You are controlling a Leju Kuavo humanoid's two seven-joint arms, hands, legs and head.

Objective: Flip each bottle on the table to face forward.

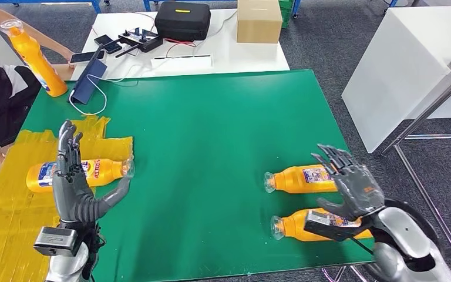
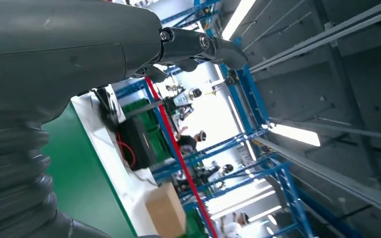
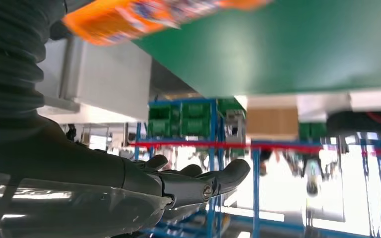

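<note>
Two bottles (image 1: pixel 302 180) (image 1: pixel 305 225) lie crosswise under the empty, spread right hand (image 1: pixel 352 187); a third bottle (image 1: pixel 82 174) lies behind the empty left hand (image 1: pixel 70 185). The right wrist view shows blurred orange, probably a bottle (image 3: pixel 144 17).

floor: grey carpet (image 1: pixel 329 76) | white table (image 1: pixel 223 56) | blue racking (image 2: pixel 258 144) | ceiling striplights (image 2: pixel 295 135)
</note>
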